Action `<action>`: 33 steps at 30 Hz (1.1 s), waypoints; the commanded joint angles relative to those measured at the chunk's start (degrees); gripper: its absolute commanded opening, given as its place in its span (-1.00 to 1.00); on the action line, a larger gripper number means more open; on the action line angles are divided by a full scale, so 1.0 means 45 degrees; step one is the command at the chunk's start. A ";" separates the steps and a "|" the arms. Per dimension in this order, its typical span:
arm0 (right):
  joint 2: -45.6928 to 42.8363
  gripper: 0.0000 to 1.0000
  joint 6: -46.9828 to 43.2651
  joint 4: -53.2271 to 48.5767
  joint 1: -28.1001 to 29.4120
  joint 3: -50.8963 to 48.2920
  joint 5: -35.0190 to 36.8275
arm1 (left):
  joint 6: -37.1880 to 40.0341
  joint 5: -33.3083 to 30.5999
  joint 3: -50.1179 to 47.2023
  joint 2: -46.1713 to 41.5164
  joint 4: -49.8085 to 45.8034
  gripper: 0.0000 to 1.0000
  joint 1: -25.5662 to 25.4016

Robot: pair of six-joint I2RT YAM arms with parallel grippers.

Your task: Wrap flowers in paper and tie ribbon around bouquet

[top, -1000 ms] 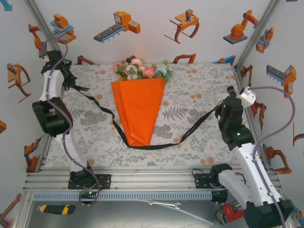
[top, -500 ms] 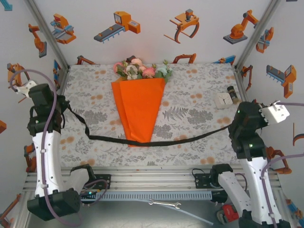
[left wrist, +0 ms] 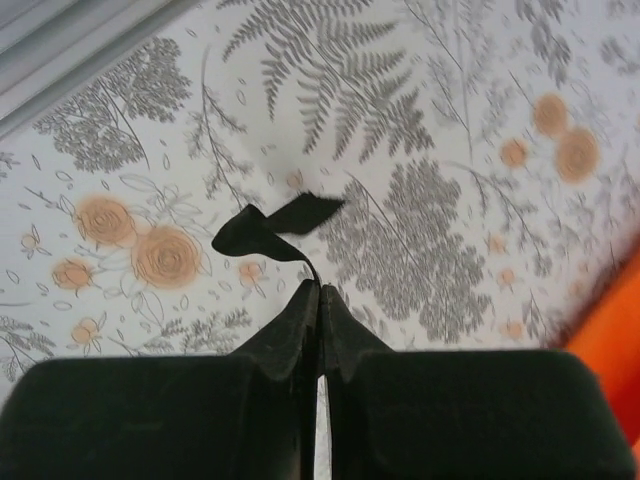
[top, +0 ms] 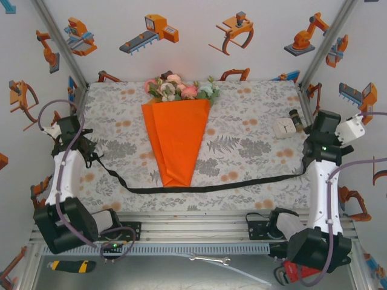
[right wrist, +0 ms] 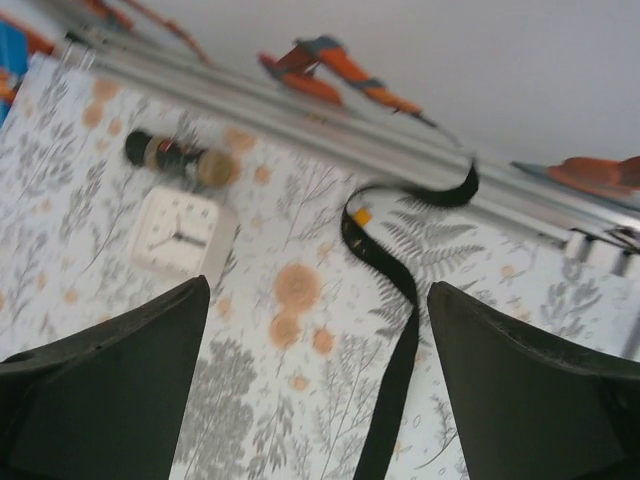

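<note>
Left gripper pinching ribbon, lettering unreadable; right gripper gaping wide; paper cone holding flowers.

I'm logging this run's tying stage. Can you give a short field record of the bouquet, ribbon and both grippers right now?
bouquet: narrow cone of bright orange paper, pink, white and pale blue blooms at far end, tip toward the arms
ribbon: long, narrow, flat, black, crossing the table past the bouquet's tip, not around it
left gripper: shut on the ribbon, short end sticking out in front
right gripper: open, ribbon running loose through the gap
other: small white clock and small dark bottle, table's right edge
</note>
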 commanded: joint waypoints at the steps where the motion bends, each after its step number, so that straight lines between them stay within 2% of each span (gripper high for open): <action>1: -0.0693 0.62 -0.0330 0.0615 -0.0080 -0.0293 -0.2499 | -0.0088 0.0123 0.1372 0.1063 0.0993 -0.74 0.0975; 4: -0.1009 0.61 -0.0380 0.1268 -0.0078 -0.0660 -0.5223 | 0.0112 0.0113 0.2246 0.2236 0.1380 -0.85 0.1310; 6: -0.1139 0.55 -0.0542 0.2259 -0.0069 -0.1157 -0.8057 | 0.0199 0.0289 0.2993 0.2887 0.0962 -0.86 0.1479; 8: -0.1400 0.42 -0.0835 0.3925 -0.0027 -0.2103 -1.1061 | 0.0121 0.0518 0.3124 0.2958 0.0834 -0.74 0.1510; 9: -0.1567 0.39 -0.0633 0.4562 0.0084 -0.2638 -1.1831 | 0.0031 0.0600 0.2943 0.2771 0.0977 -0.61 0.1510; 12: -0.1778 0.38 -0.0590 0.4442 0.0812 -0.3275 -1.2007 | -0.0128 0.0918 0.2320 0.1872 0.1400 -0.12 0.1492; 15: -0.1650 0.39 -0.1148 0.4252 0.2098 -0.3352 -1.2033 | -0.0195 0.1989 0.2062 0.0921 0.1252 0.07 0.1382; 17: -0.1324 0.39 -0.1556 0.4294 0.3360 -0.3252 -1.1642 | -0.0224 0.3160 0.1891 0.0276 0.1275 0.15 0.1031; 19: -0.0719 0.39 -0.1817 0.4258 0.4577 -0.2982 -1.1163 | -0.0231 0.4209 0.1717 -0.0400 0.1356 0.22 0.0223; 23: 0.1122 0.39 -0.1962 0.4621 0.6753 -0.2545 -1.0674 | 0.0049 0.5627 0.1299 -0.1148 0.1495 0.31 -0.2660; 26: 0.2653 0.39 -0.1847 0.5395 0.8203 -0.2364 -1.0630 | 0.0406 0.6218 0.0893 -0.0698 0.1489 0.36 -0.4822; 29: 0.4411 0.43 -0.1834 0.5955 0.9404 -0.1794 -1.1236 | 0.0705 0.6760 0.0270 0.0244 0.1917 0.38 -0.5920; 33: 0.6324 0.50 -0.0990 0.6972 1.0497 -0.1352 -1.0586 | 0.0806 0.7791 -0.0426 0.1656 0.3481 0.45 -0.6282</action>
